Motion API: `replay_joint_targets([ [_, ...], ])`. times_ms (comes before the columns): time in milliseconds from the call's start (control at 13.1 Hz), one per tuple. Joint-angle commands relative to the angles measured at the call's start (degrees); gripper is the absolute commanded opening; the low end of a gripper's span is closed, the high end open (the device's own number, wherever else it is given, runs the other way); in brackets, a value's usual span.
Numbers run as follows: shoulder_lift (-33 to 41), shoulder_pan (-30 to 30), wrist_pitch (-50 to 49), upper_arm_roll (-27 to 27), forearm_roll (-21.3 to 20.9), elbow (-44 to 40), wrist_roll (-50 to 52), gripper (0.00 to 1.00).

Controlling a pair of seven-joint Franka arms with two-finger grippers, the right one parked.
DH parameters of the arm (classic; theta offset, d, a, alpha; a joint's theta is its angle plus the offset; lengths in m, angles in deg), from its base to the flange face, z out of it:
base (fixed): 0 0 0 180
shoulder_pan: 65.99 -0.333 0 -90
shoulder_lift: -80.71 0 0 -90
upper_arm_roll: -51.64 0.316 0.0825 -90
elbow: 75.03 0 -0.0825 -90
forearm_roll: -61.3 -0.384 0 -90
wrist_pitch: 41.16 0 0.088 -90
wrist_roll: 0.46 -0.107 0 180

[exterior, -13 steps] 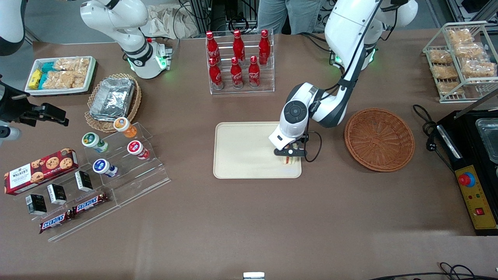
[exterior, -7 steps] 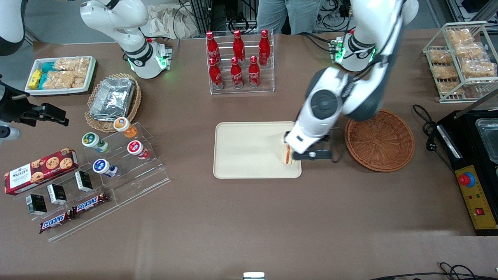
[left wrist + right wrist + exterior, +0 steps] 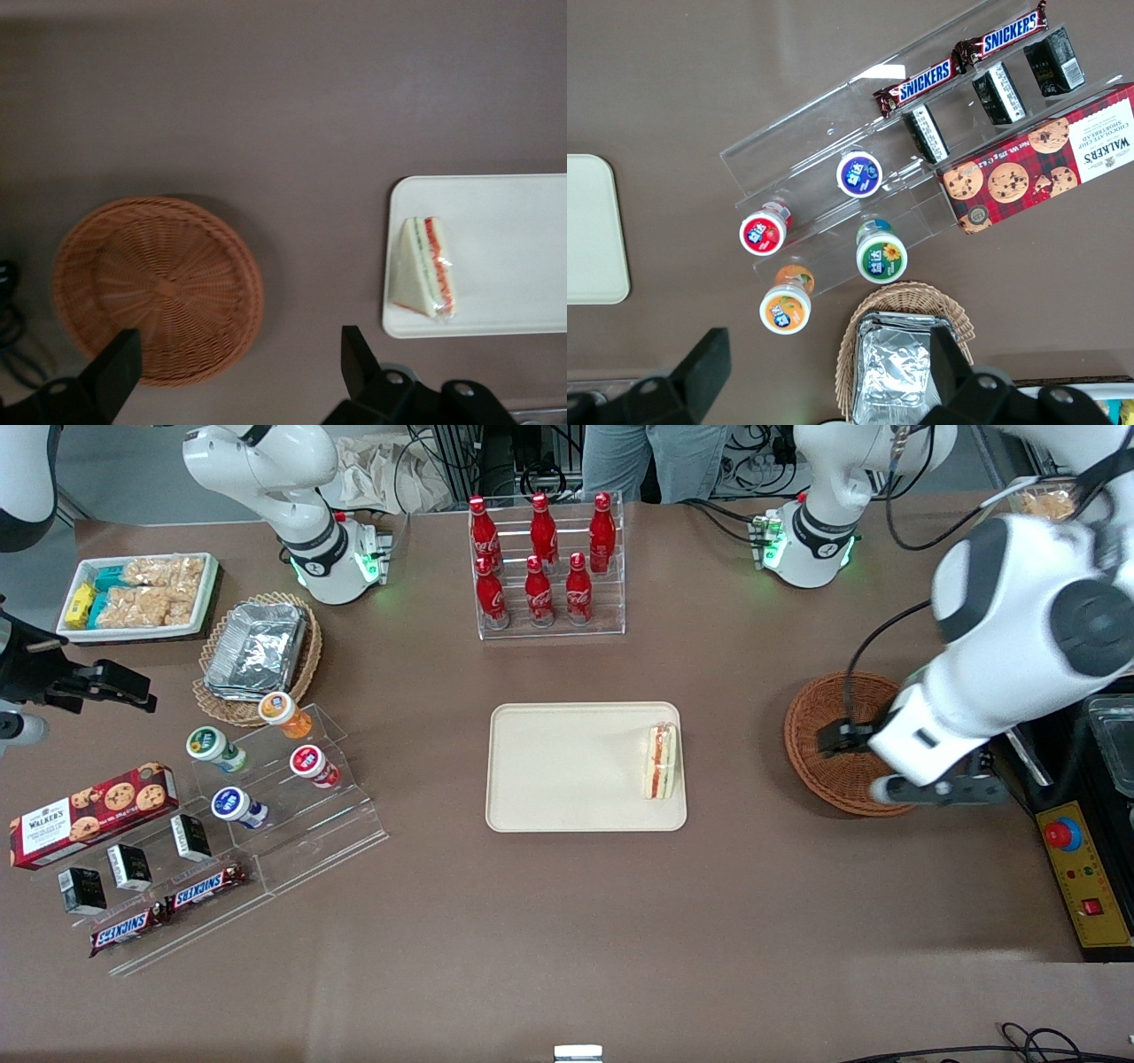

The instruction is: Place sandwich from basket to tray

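On the large cream-beige rectangular tray (image 3: 567,766), at its end toward the working arm, the small triangular white-bread sandwich (image 3: 660,761) with red and green filling now stands alone on its edge. A second ago the left gripper (image 3: 921,784) was closed around it there; since then it has let go and pulled away, and now it hangs high over the round reddish-brown wicker basket (image 3: 842,779), well apart from the sandwich. Its fingers (image 3: 354,363) are spread wide and hold nothing. The basket seems empty, though the arm hides part of it. In my judgement the task is done; only the retreat is left.
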Motion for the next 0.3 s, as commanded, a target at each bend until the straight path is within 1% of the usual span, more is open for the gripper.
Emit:
replay_joint_targets([
  [0,7.37,-0.45,-2.25,-0.03,-4.61,2.84,-0.84,1.00],
  [76,8.00,-0.45,-2.95,0.50,-4.62,2.24,-1.02,1.00],
  [228,7.04,-0.45,-4.79,0.77,-3.92,-1.09,-2.94,1.00],
])
